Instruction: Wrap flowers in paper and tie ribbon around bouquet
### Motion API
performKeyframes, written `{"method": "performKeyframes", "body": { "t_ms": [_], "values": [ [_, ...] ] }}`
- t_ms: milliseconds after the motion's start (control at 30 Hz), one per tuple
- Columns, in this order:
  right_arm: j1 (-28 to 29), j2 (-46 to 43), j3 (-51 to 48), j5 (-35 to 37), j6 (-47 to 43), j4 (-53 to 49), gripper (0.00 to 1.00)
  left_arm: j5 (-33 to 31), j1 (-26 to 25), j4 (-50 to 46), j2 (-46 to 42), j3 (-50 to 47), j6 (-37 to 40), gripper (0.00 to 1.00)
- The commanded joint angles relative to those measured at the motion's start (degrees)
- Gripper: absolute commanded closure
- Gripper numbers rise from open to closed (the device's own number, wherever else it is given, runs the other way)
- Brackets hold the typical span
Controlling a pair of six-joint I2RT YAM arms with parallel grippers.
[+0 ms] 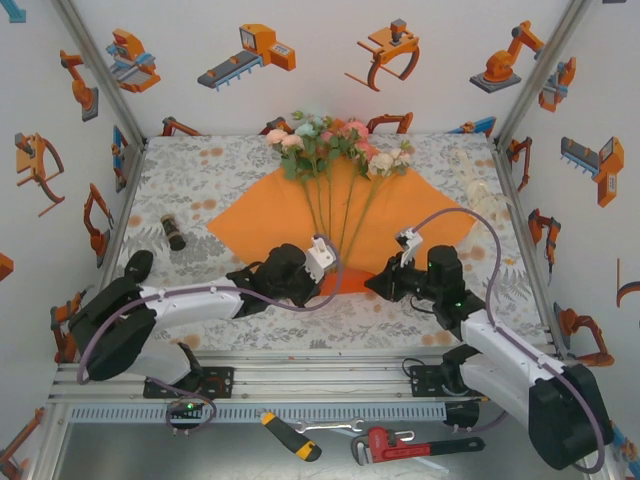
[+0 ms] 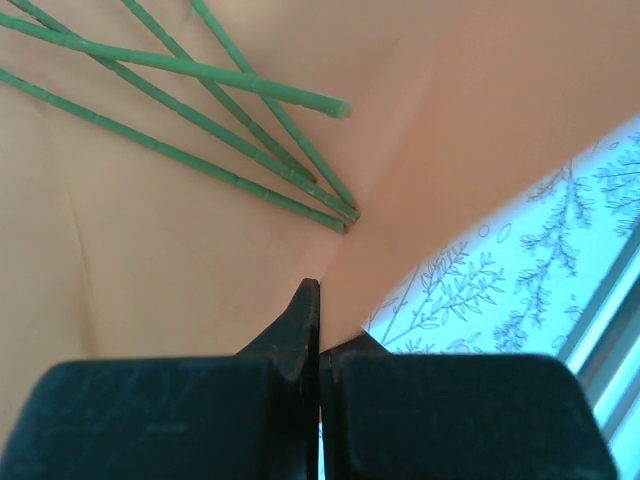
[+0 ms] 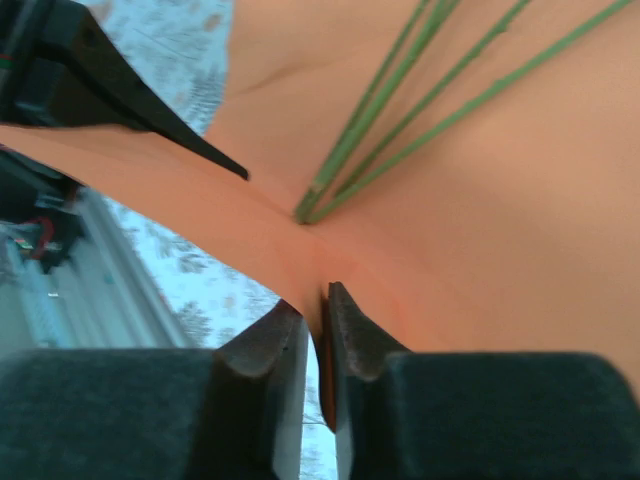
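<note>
The orange paper lies spread on the tablecloth with one corner toward the arms. The flowers rest on it, blooms at the far edge and green stems converging near that corner. My left gripper is shut on the paper's near edge just left of the stem ends. My right gripper has its jaws closed to a narrow gap on a raised fold of the paper, right of the stem ends. A cream strip, apparently the ribbon, lies at the far right.
A dark cylinder lies on the tablecloth left of the paper. A screwdriver and a red pipe wrench lie in front of the arm bases. Patterned walls close in the table on three sides.
</note>
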Motion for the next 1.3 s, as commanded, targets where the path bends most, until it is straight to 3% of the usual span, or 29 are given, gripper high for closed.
{"method": "performKeyframes", "body": {
  "t_ms": [0, 100, 300, 367, 433, 500, 600, 767, 933, 1133, 1267],
  "values": [
    [3.89, -6.05, 0.58, -1.35, 2.99, 2.78, 0.90, 3.53, -0.52, -4.61, -4.66, 0.60, -3.62, 1.00],
    [6.77, -9.76, -0.09, 0.47, 3.46, -0.51, 0.99, 3.00, -1.92, -5.70, -6.71, 0.41, -4.82, 1.00],
    [8.36, -11.19, -1.42, 10.54, 5.57, -0.82, 0.99, -5.38, -2.17, -7.00, -7.56, 1.74, -2.91, 0.97],
    [8.36, -11.00, -1.21, 16.45, 4.47, -1.78, 0.89, -7.66, -1.70, -6.35, -6.38, 2.25, -2.78, 0.94],
    [8.36, -9.60, -0.25, 21.63, 3.94, -3.90, 0.60, -7.79, -1.43, -5.83, -4.24, 3.25, -2.25, 0.90],
    [8.36, -7.84, 0.91, 23.97, 1.98, -6.76, 0.46, -8.00, -1.42, -6.20, -1.56, 4.53, -1.73, 0.89],
    [8.36, -5.75, 1.64, 26.37, 0.24, -10.08, 0.43, -9.54, -1.29, -5.47, 1.20, 4.89, -1.62, 0.89],
    [8.40, -2.51, 1.02, 22.92, 0.05, -8.50, 0.43, -10.25, -0.78, -2.76, 3.58, 4.30, -3.35, 0.86],
    [8.36, 2.61, 0.98, 27.73, 2.52, -6.63, 0.44, -13.84, -0.39, -1.04, 6.44, 4.30, -4.58, 0.62],
    [8.26, 8.77, 1.56, 29.14, 2.49, -2.68, 0.36, -22.24, 0.24, -4.62, 5.76, 4.31, -6.11, 0.55],
    [8.27, 12.91, 3.10, 32.76, 2.91, -3.68, 0.34, -24.38, 0.25, -7.03, 4.55, 5.09, -8.16, 0.51]
  ]
}}
